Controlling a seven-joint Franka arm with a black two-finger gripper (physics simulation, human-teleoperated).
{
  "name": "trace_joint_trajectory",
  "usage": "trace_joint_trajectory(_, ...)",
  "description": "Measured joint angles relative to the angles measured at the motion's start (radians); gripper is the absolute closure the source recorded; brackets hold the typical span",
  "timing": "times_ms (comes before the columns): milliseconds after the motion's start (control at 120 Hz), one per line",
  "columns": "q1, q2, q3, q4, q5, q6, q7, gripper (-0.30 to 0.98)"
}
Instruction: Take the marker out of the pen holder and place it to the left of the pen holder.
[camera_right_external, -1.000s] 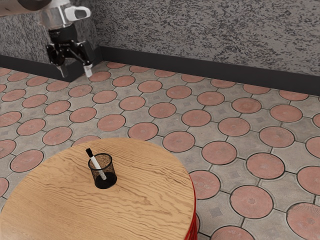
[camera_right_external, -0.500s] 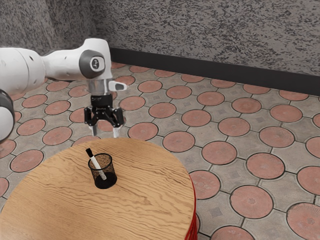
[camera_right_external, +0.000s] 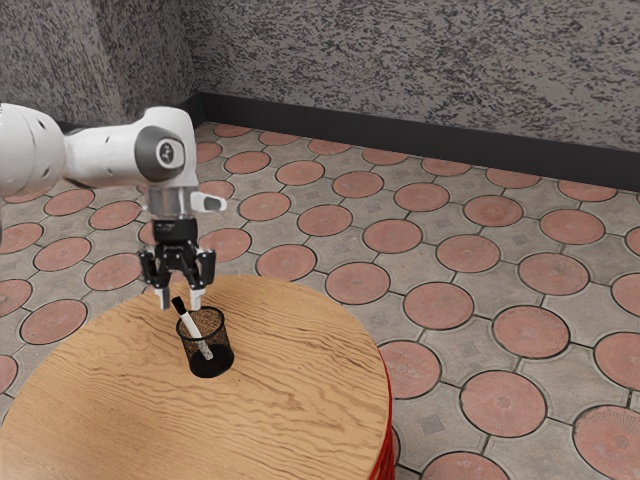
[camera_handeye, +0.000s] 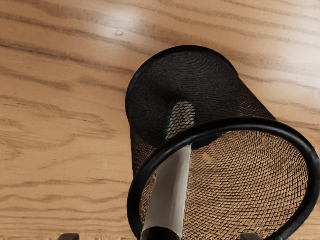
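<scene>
My gripper (camera_right_external: 181, 303) is open in the exterior view, fingers pointing down, with the black cap of the marker between or just in front of its tips; whether they touch it I cannot tell. The white marker (camera_right_external: 192, 320) leans inside the black mesh pen holder (camera_right_external: 222, 352), its capped end sticking out over the rim. From my wrist, the marker (camera_handeye: 169, 195) slants up out of the upright pen holder (camera_handeye: 182, 75), and its dark cap sits under the hand. Tips of both fingers show far apart at that view's lower edge.
The round wooden table (camera_right_external: 290, 400) carries the pen holder near its far edge. A red side (camera_right_external: 384, 440) shows below the tabletop at the exterior view's right. Beyond lie the tiled floor (camera_right_external: 460, 250) and a grey wall (camera_right_external: 420, 80).
From the exterior view's upper left, my arm has swung over to the table, then come lower and slightly back left, to the marker's cap. Marker and pen holder have stayed put.
</scene>
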Motion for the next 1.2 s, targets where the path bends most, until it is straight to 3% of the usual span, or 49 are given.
trace_joint_trajectory(325, -0.028, 0.000, -0.022, 0.003, -0.006, -0.023, 0.001, 0.45)
trace_joint_trajectory(708, -0.026, 0.015, -0.017, 0.014, -0.006, -0.016, 0.001, 0.71)
trace_joint_trajectory(1025, -0.006, -0.184, 0.001, 0.031, 0.014, -0.096, 0.002, 0.76)
trace_joint_trajectory(1117, 0.009, -0.076, 0.061, 0.202, -0.001, -0.116, 0.003, 0.77)
trace_joint_trajectory(1200, 0.052, 0.002, 0.081, 0.232, -0.029, -0.085, 0.006, 0.77)
